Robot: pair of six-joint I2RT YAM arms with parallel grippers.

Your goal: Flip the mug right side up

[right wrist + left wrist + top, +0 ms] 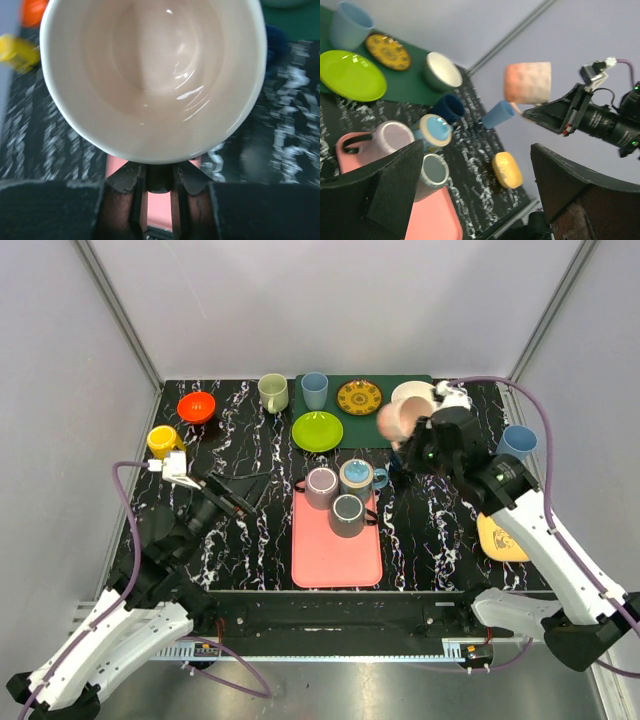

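Observation:
The pink dimpled mug (pixel 394 420) is held in the air above the table's back right, near the green mat. My right gripper (pixel 416 445) is shut on its handle. In the right wrist view the mug's open mouth (pixel 152 75) faces the camera and fills the frame, with the gripper (pixel 160 175) closed just below its rim. In the left wrist view the mug (pixel 527 82) hangs on its side at the tip of the right arm. My left gripper (pixel 238 492) is open and empty low over the table's left; its jaws (pixel 475 160) stand wide apart.
A pink tray (pixel 335 545) holds three upside-down mugs (pixel 345 495). A green mat (pixel 385 430) carries a lime plate (pixel 317 430), a patterned plate (pixel 359 397) and a white bowl (pixel 410 392). A red bowl (pixel 197 406), yellow cup (pixel 161 441), blue cup (pixel 517 442) and yellow dish (pixel 497 538) stand around.

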